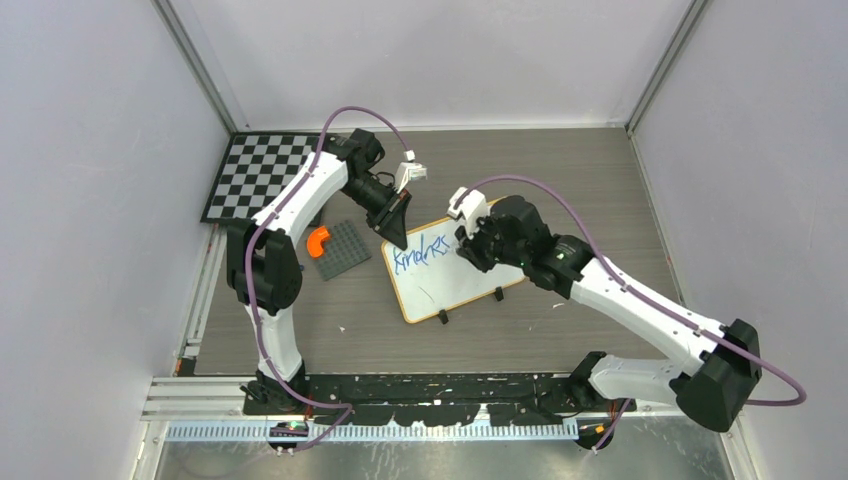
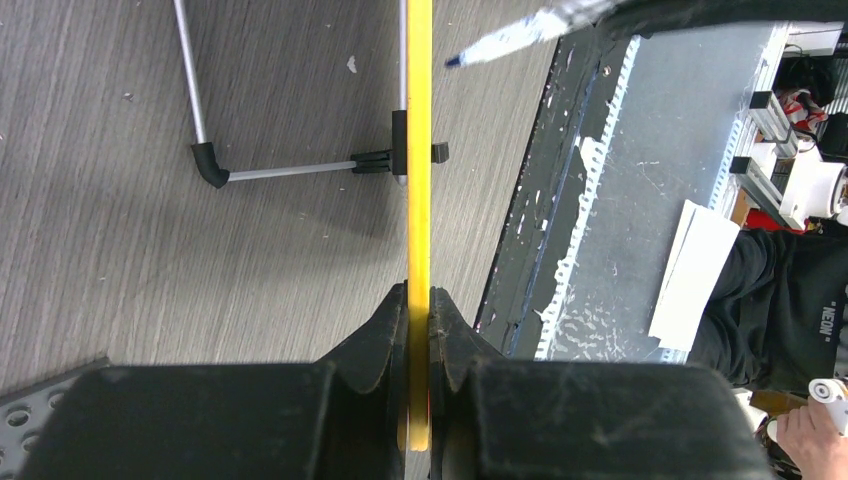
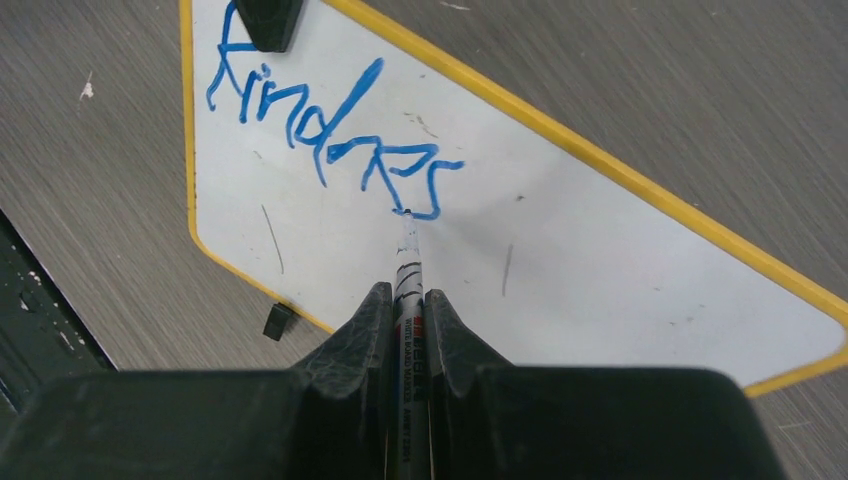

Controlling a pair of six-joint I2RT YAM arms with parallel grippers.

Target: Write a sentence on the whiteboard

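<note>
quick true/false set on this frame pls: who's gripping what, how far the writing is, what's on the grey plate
1. The left gripper clamps the edge of the small white, yellow-framed whiteboard. True.
2. The right gripper is empty. False: it is shut on a white-barrelled marker, tip at the last stroke.
3. The blue handwritten words fill two lines. False: one line only, roughly "kindness".
4. An orange curved piece lies on the grey studded plate. True.

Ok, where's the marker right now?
In the right wrist view the marker is pinched in the right hand, its tip just off the whiteboard at the end of the blue writing, near the board's middle.
</note>
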